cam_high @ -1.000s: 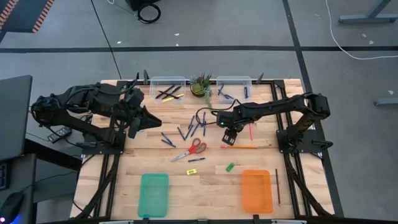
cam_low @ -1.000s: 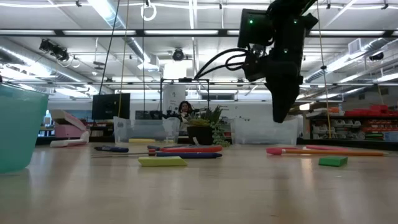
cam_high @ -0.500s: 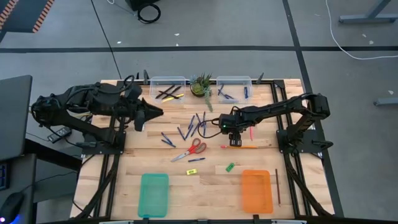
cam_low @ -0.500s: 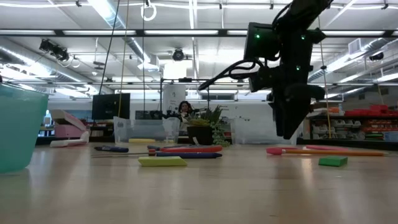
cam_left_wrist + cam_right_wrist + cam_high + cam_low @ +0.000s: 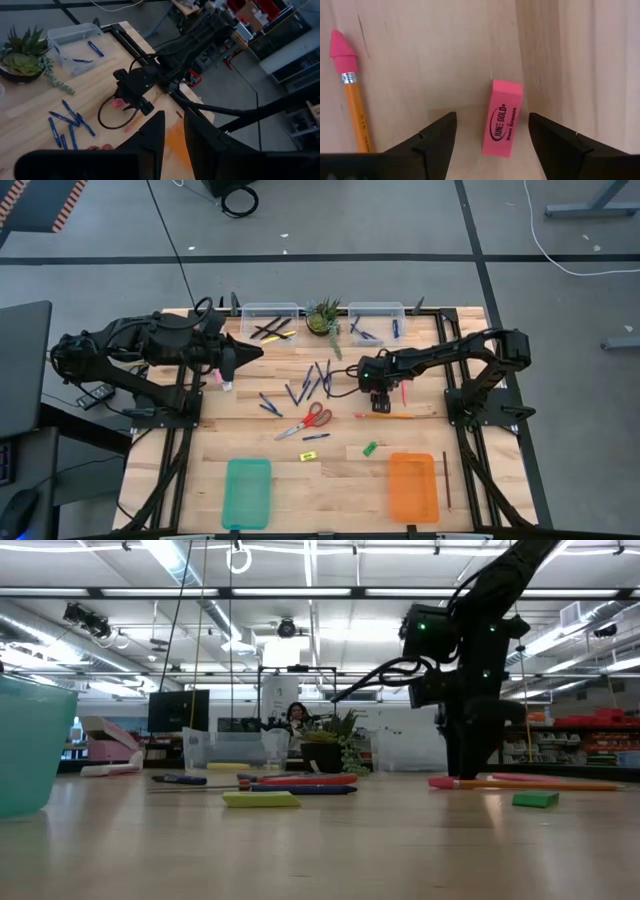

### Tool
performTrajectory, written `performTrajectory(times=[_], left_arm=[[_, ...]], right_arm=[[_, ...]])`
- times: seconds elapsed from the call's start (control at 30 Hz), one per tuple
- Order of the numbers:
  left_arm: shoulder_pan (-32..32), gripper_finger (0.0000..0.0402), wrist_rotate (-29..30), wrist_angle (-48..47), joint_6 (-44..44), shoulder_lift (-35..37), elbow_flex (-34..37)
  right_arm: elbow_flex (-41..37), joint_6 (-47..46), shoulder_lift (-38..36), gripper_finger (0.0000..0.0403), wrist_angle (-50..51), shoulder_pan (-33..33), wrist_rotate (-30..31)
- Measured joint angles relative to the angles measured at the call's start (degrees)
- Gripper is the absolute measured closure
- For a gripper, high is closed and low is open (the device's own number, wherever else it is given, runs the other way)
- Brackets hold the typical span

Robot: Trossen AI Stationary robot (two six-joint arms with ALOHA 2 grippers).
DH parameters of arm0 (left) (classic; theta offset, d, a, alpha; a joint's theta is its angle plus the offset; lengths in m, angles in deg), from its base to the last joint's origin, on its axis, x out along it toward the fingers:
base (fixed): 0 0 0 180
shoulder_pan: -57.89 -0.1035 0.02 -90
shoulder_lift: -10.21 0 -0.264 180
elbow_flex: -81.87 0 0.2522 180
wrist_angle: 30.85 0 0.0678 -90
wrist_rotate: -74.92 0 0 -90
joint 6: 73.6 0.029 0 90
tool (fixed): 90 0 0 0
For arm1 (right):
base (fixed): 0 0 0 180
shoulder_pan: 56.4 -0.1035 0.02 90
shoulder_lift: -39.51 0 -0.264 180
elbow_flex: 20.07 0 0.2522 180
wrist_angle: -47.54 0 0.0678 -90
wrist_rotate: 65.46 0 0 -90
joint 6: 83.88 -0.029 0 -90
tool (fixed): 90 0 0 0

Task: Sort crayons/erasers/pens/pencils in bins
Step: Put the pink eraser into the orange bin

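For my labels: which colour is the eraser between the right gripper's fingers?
Pink eraser with dark print, clearest in the right wrist view.

The pink eraser [image 5: 502, 118] beside the orange pencil [image 5: 351, 100] carries dark print inside an oval reading "JUNE GOLD". A smaller line under it seems to read "Neon Erasers".

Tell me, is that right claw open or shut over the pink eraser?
Open: the right gripper has its fingers spread either side of the pink eraser, not touching it.

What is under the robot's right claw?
A pink eraser lies on the wooden table between the open right gripper fingers, untouched. A pencil lies beside it. Nothing shows beneath the eraser.
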Motion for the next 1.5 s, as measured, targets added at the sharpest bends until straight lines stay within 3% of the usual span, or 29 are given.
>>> performTrajectory(times=[0.13,0.47,0.57,0.8,1.0,1.13,1.3,1.5], left_arm=[[0.0,0.0325,0.1,0.0,-1.0,0.0,0.0],[0.0,0.0329,0.1,0.0,-1.3,0.0,0.0],[0.0,0.033,0.1,0.0,-1.6,0.0,0.0],[0.0,0.033,0.1,0.0,-1.7,0.0,0.0],[0.0,0.0328,0.0,0.0,-1.3,0.0,0.0],[0.0,0.0326,0.0,0.1,0.4,0.0,0.0],[0.0,0.033,0.0,0.1,2.8,0.0,0.0],[0.0,0.0325,0.0,0.1,3.8,0.0,0.0]], right_arm=[[-0.1,0.2,0.0,0.0174,-0.5,1.1,-1.4],[-0.1,-2.2,0.2,0.0321,-0.6,1.1,0.1],[-0.3,-1.5,0.2,0.0347,-0.5,1.1,0.2],[1.5,-3.1,0.2,0.0349,2.4,1.1,0.2],[9.4,-6.7,0.3,0.0349,12.5,0.7,0.5],[16.4,-11.3,0.3,0.0348,22.1,0.7,-2.8],[23.4,-21.9,0.2,0.0348,31.6,-0.9,-11.5],[27.5,-38.7,0.1,0.0348,37.4,-7.9,-19.3]])
